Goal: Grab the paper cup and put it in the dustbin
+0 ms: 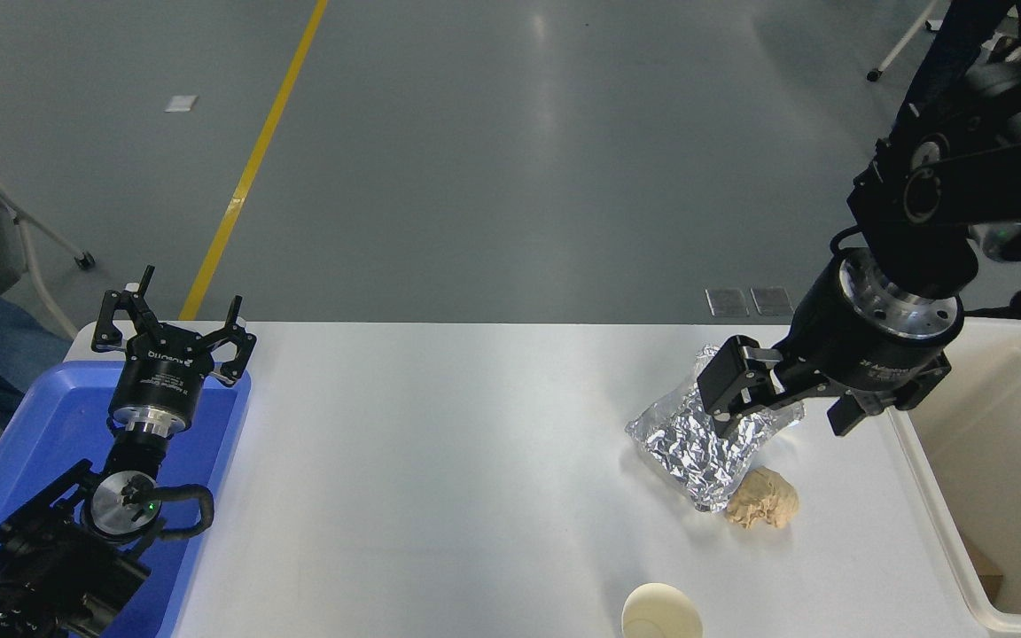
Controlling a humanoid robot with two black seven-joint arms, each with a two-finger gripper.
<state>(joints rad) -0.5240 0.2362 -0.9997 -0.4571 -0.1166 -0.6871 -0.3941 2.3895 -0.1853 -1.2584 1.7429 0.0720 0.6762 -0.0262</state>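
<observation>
The paper cup (659, 613) is small and cream-white. It stands at the table's near edge, cut off by the picture's bottom. The dustbin (923, 492) is a large cream-white tub at the right edge of the table. My right gripper (785, 415) hangs open and empty above the far right of the table, over the top corner of the foil packet and well away from the cup. My left gripper (174, 332) is open and parked at the lower left.
A crinkled silver foil packet (701, 443) lies under the right gripper. A crumpled tan paper ball (763, 501) lies just in front of it. A blue plastic tray (23, 461) sits at the left under the left arm. Some tan scrap (989, 567) lies in the dustbin.
</observation>
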